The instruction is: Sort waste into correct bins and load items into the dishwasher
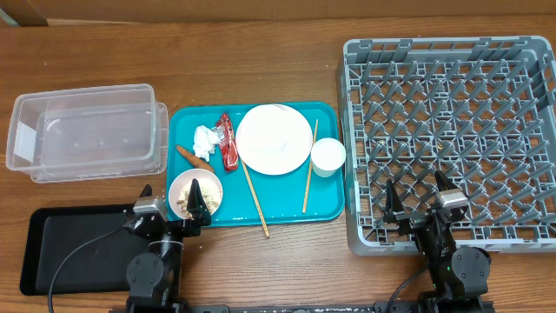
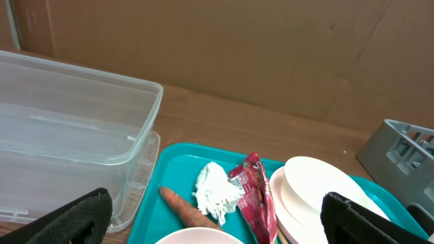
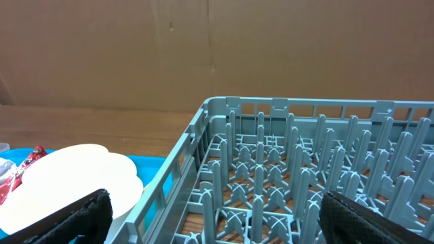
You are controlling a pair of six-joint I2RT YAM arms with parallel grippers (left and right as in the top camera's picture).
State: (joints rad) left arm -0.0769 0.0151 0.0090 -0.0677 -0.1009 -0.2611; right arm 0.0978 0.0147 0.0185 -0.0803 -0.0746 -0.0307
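1. The left tool [image 1: 172, 202] and the right tool [image 1: 417, 196] are seen spread wide, nothing grasped.
2. The plate [image 1: 274, 139], cup [image 1: 327, 156], wrapper [image 1: 228, 143] and carrot [image 1: 193, 157] are laid on the teal tray [image 1: 282, 196] at the table's middle.
3. The dish rack [image 1: 452, 104] is set at the table's right edge.

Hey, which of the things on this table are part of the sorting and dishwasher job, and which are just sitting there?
Job: snack wrapper, tissue, carrot, bowl of scraps, plate, cup, chopsticks, clear tub, black tray, dish rack.
Just there: teal tray, wooden table.
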